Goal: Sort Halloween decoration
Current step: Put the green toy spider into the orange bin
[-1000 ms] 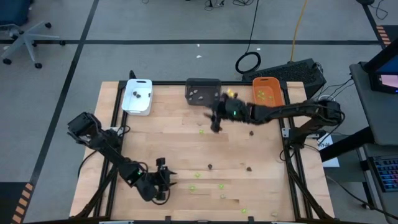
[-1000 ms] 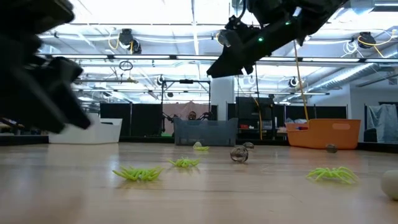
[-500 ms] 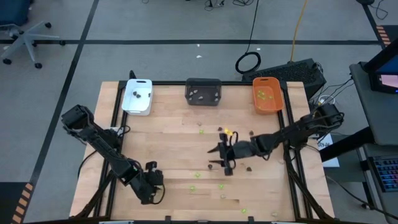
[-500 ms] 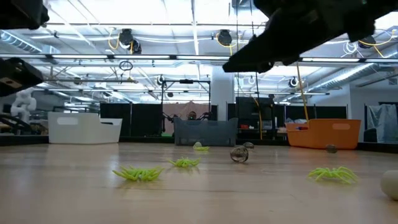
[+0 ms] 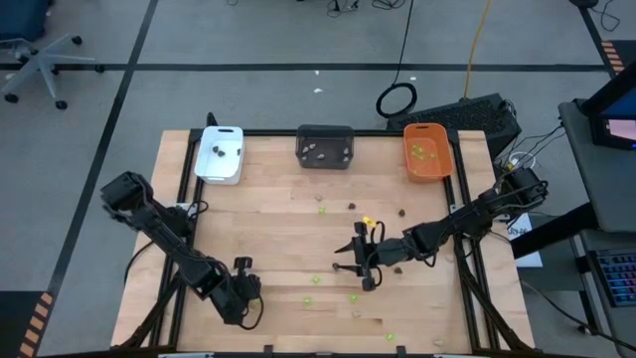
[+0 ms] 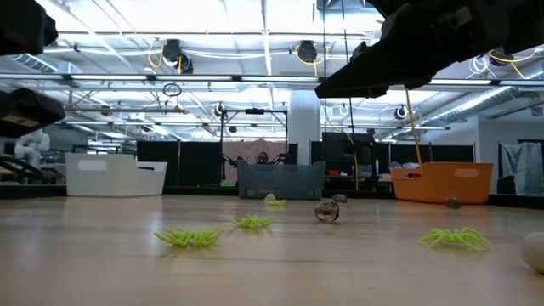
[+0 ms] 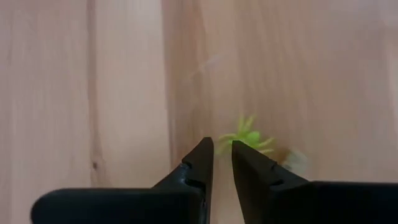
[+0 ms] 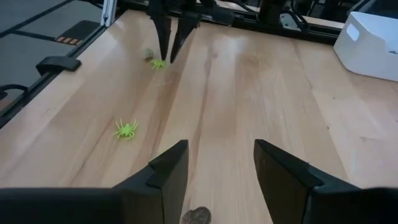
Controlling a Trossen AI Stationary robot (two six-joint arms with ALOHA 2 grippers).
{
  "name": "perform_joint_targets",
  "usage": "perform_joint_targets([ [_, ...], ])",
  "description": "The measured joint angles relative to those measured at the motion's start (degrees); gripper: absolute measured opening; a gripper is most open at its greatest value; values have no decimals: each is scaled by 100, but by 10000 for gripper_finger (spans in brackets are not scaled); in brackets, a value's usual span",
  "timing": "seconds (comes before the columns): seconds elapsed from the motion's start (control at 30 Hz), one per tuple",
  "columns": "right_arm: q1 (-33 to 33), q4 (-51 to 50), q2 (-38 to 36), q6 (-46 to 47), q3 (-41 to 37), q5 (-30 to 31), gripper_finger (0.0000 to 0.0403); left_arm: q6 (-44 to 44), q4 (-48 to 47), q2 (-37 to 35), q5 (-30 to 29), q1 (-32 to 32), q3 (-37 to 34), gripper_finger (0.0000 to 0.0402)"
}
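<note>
Green spider [image 7: 250, 137] beyond left hand [image 7: 222, 149] fingertips

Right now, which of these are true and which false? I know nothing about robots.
1. The orange rectangular plastic tray holds lime green pieces. True.
2. The right hand is holding a piece. False: it is open and empty, above the wooden table.
3. The white rectangular tray is empty. False: a few small dark pieces lie in it.
4. A lime green spider lies on the wood just past the tip of the left hand. True.
5. The dark grey rectangular tray stands between the white one and the orange one. True.
</note>
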Motion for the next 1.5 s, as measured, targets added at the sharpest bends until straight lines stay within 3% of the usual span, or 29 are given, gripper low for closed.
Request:
perform_joint_targets([
  [0.2, -2, 5, 2, -7, 2, 10, 169, 126, 25, 207, -476, 12, 0, 57],
  [0.4, -2, 21, 2, 0, 2, 17, 169, 139, -28, 210, -1791, 188, -2, 57],
  [0.47, -2, 20, 2, 23, 2, 38, 169, 124, -29, 210, -1970, 287, -2, 57],
  [0.57, -2, 20, 2, 33, 2, 164, 169, 118, -27, 210, -1891, 389, -2, 57],
  [0.77, -2, 17, 2, 162, 2, 162, 169, -317, -43, 210, -666, 355, -2, 57],
  [0.83, -2, 17, 2, 184, 2, 162, 169, -606, -51, 210, -512, 285, -2, 57],
  [1.07, -2, 17, 2, 183, 2, 160, 169, -1338, -256, 168, -792, -21, -3, 57],
  [1.23, -2, 13, 2, 302, 4, 144, 169, -1977, -242, -32, -649, -306, -4, 57],
  [1.5, -2, 107, 149, 311, 10, 142, 169, -1987, 321, 192, -1189, -670, -9, 57],
])
